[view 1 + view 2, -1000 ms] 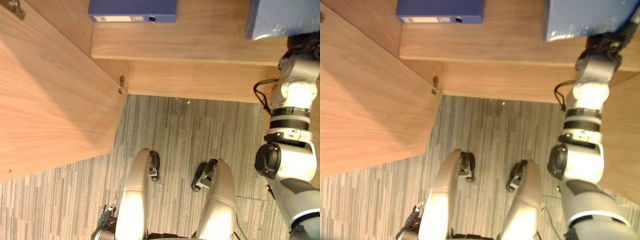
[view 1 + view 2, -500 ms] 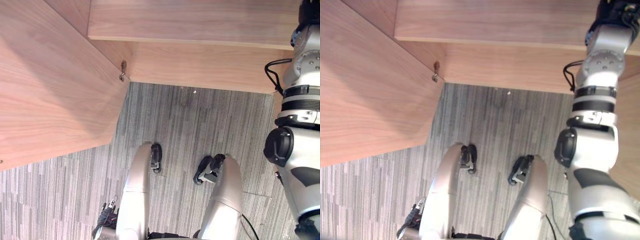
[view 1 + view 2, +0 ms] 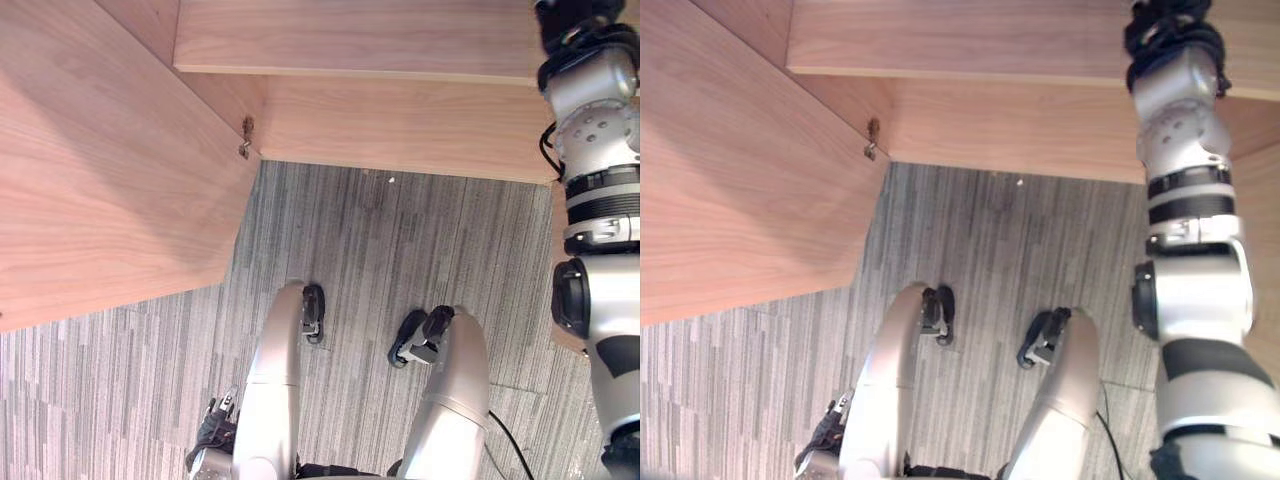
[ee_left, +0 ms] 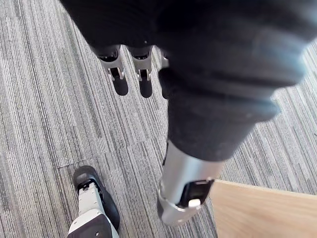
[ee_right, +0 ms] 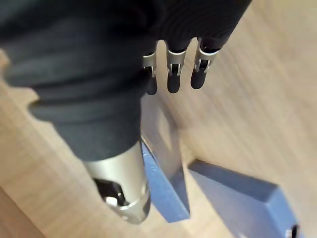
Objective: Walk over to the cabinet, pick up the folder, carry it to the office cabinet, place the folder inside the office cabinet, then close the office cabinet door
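Head camera, looking down: an open wooden cabinet door [image 3: 110, 180] takes up the left side, with a small metal hinge [image 3: 246, 138] at its inner corner. Across the top runs the pale front edge of a cabinet shelf [image 3: 350, 40], and another wood panel stands below it. Grey striped carpet [image 3: 400, 250] covers the floor in front. The robot's right arm rises along the right side and reaches in over the shelf. The dark cover of the right hand [image 3: 578, 22] sits at the very top, and from here I cannot tell how its fingers stand. The left hand [image 3: 212, 440] hangs low beside the body, over the carpet.

Left wrist camera: the left hand's dark-tipped fingers [image 4: 119, 79] point down, straight and slightly apart, with the thumb [image 4: 184, 193] off to one side. They hold nothing. Carpet lies beneath, and a corner of pale wood panel [image 4: 262, 213] shows close to the thumb.

Right wrist camera: the right hand's fingers [image 5: 172, 79] are stretched out, loose and empty, over a wooden surface. The blue folder [image 5: 166, 191] rests on that wood just past the thumb [image 5: 124, 198]; whether the thumb touches it I cannot tell. A second folder [image 5: 247, 203], also blue, lies close beside the first.
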### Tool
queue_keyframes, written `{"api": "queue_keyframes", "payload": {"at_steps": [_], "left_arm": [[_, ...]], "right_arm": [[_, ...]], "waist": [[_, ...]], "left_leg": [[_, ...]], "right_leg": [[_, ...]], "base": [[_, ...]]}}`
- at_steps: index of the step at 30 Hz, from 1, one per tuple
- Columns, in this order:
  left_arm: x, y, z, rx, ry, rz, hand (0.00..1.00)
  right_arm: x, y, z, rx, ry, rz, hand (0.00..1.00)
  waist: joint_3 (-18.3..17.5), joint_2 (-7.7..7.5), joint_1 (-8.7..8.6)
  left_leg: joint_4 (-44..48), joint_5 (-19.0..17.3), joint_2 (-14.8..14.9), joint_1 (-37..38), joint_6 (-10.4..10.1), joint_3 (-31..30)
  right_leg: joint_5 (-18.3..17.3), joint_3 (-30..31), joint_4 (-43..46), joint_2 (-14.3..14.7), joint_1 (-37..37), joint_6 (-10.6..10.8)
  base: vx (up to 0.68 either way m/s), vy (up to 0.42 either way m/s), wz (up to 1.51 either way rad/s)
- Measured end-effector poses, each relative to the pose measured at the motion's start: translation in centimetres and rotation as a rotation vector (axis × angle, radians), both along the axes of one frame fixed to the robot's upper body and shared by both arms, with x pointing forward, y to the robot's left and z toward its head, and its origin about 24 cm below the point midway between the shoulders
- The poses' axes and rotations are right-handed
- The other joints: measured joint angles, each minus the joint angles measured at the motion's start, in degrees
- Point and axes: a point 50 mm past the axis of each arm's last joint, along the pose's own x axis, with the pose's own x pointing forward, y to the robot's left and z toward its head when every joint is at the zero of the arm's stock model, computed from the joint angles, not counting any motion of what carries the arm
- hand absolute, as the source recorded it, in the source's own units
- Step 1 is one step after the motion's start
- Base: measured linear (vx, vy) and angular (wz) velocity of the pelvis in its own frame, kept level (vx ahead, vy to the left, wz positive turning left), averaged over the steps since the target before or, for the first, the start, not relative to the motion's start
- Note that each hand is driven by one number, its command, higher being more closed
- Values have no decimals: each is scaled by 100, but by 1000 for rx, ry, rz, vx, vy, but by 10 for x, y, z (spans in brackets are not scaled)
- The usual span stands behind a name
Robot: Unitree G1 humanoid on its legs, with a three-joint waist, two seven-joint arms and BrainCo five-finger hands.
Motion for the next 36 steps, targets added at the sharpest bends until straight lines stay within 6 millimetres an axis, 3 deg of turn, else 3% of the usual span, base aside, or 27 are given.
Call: {"api": "queue_keyframes", "payload": {"at_steps": [4, 6, 10, 23, 26, 32, 36], "left_arm": [[9, 5, 4, 14, -40, -16, 0], [11, 10, 6, 25, -54, -16, 0], [17, 21, 10, 49, -78, -16, 0], [23, 17, 7, 45, -68, -69, 0], [26, 16, 8, 45, -83, -78, 0], [30, 15, 10, 44, -101, -95, 0], [27, 14, 7, 43, -82, -100, 0]], "right_arm": [[10, -3, -21, -284, 136, -91, 0], [10, -6, -22, -449, 163, -136, 0], [11, -8, -26, -620, 191, -168, 0], [12, -29, -63, -668, 290, -217, 0], [16, -22, -76, -715, 320, -209, 0], [24, 3, -105, -979, 379, -231, 0], [28, 24, -138, -1095, 432, -227, 0]], "waist": [[1, 2, 1], [1, 4, -4], [0, 6, -12], [-56, 70, 44], [-79, 71, 20], [-187, 67, -68], [-287, 61, -66]], "left_leg": [[1, 4, 18, 7, -7, 4], [1, 4, 27, 18, -7, 11], [-5, 4, 35, 76, -8, 51], [-659, 149, 114, 658, -9, 191], [-981, 240, 126, 916, -23, 218], [-1668, 487, 128, 1403, -80, 238], [-2372, 759, 169, 1841, -114, 297]], "right_leg": [[1, 1, 3, 13, -2, -1], [1, 3, 4, 16, 0, -2], [1, 38, 7, 17, 22, -2], [240, -30, -680, 166, 530, -23], [338, -100, -997, 212, 784, -22], [567, -293, -1657, 294, 1279, -27], [909, -434, -2390, 427, 1712, -87]], "base": [[2, -26, -1], [3, -15, -1], [0, 0, 0], [15, -18, -5], [43, -21, -5], [34, -30, -1], [33, 3, -10]]}}
